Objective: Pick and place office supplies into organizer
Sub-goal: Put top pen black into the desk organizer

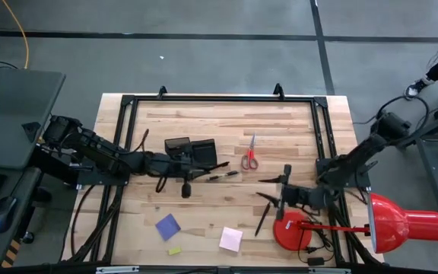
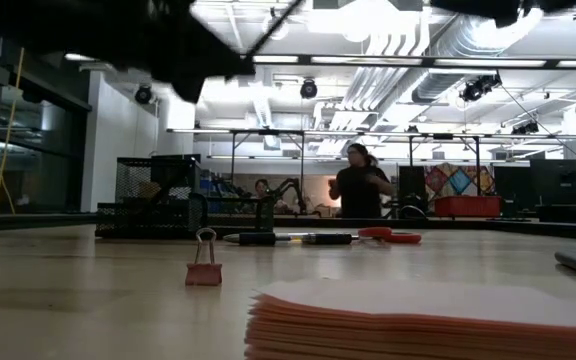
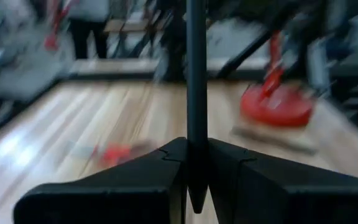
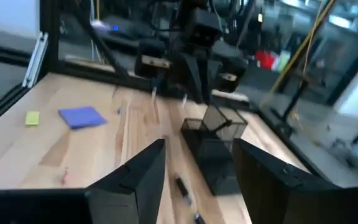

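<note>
In the high view the left gripper (image 1: 179, 183) sits left of centre on the table (image 1: 226, 106), just below the black organizer (image 1: 192, 151); its fingers (image 3: 135, 186) are pressed tight around a thin dark pen (image 3: 196, 93) that stands straight up between them in the left wrist view. The right gripper (image 1: 278, 199) is at lower right of that frame, pointing left, with its fingers (image 4: 135, 174) partly open and nothing between them; the right wrist view looks through the gap at the organizer (image 4: 215, 140) and the other arm beyond it. The red lamp (image 1: 390, 223) lies along the lower right edge, its round base (image 1: 293, 230) right beside the right gripper, crowding that corner. Red-handled scissors (image 1: 249, 156) lie right of the organizer, well apart from both grippers. A dark-ended pen lies loose between organizer and scissors, another pen (image 1: 261, 221) lies slanted just left of the lamp base. Toward the bottom of the high view sit a blue-purple note pad (image 1: 167, 225), a pink note pad (image 1: 231, 239) and a small yellow piece (image 1: 174, 250). In the low view the pink pad (image 2: 418, 320) fills the lower foreground, a small binder clip (image 2: 204, 262) stands left of it, and a person (image 2: 360, 185) stands in the room behind.
</note>
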You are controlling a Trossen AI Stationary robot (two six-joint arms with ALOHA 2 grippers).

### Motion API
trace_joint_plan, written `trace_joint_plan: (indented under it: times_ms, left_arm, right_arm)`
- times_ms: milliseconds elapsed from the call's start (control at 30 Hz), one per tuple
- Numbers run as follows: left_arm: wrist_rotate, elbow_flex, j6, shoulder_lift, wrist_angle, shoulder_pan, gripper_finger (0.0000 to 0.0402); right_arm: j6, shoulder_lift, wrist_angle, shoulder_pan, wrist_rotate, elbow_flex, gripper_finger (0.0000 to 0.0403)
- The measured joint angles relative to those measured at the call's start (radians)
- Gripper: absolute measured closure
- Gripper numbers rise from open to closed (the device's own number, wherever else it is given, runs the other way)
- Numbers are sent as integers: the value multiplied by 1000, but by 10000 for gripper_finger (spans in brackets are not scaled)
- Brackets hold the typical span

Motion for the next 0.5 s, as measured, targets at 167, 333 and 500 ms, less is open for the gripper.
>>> trace_joint_plan:
  times_ms: [167, 333, 500]
  left_arm:
    - [77, 0, 64, 1, 90, -10, 379]
    - [129, -1, 110, 27, 178, 1, 379]
    - [256, 0, 78, 58, 235, 87, 379]
  right_arm:
    - [-125, 0, 431, -158, -331, -166, 226]
    - [-167, 0, 489, -354, -590, -156, 226]
    - [-149, 14, 372, -471, -747, -66, 226]
